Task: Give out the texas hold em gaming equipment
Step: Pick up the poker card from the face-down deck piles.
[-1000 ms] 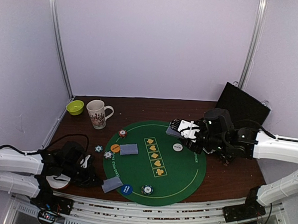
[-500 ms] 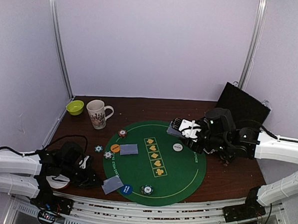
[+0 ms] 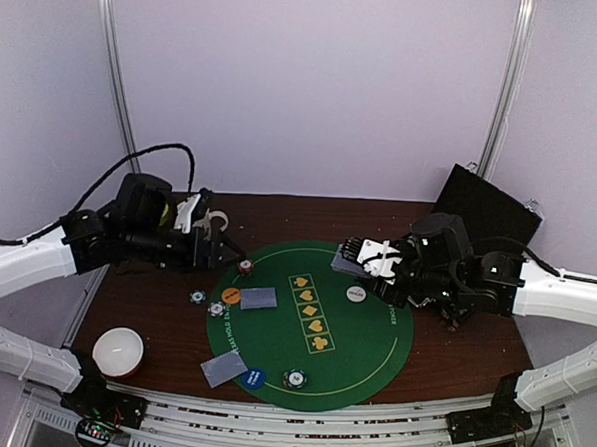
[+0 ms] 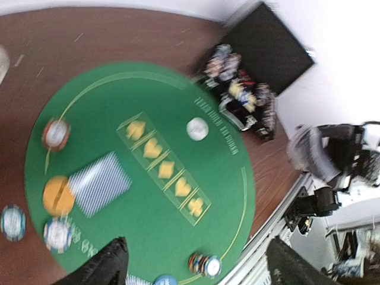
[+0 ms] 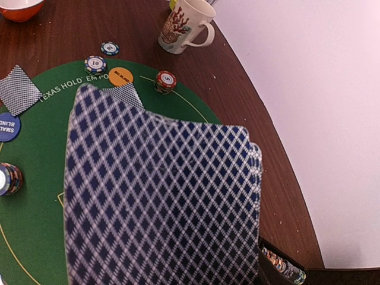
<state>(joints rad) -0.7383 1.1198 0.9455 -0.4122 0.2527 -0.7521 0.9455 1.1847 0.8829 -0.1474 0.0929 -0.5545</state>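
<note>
On the green felt mat [image 3: 356,362] lie two small piles of blue-backed cards, one near the middle left [image 3: 257,298] and one at the near-left edge [image 3: 224,368]. Striped chips sit at the left rim [image 3: 245,267], off the mat [image 3: 197,297] and in a stack near the front [image 3: 293,378]. Orange [image 3: 232,296], blue [image 3: 253,378] and white [image 3: 356,294] button discs rest on the mat. My left gripper [image 3: 222,242] hangs open and empty above the table's back left, its fingers [image 4: 107,267] wide apart. My right gripper [image 3: 369,257] is shut on the card deck [image 5: 160,202], which hides its fingers.
A black open case [image 3: 485,208] with chips inside stands at the back right. A white bowl [image 3: 119,351] sits at the near left. The patterned mug [image 5: 181,24] stands back left, largely hidden behind my left arm in the top view.
My left arm has lifted from the near-left cards and swung up to the back left, opening its jaws. Those cards stay on the mat. The right arm has barely moved.
</note>
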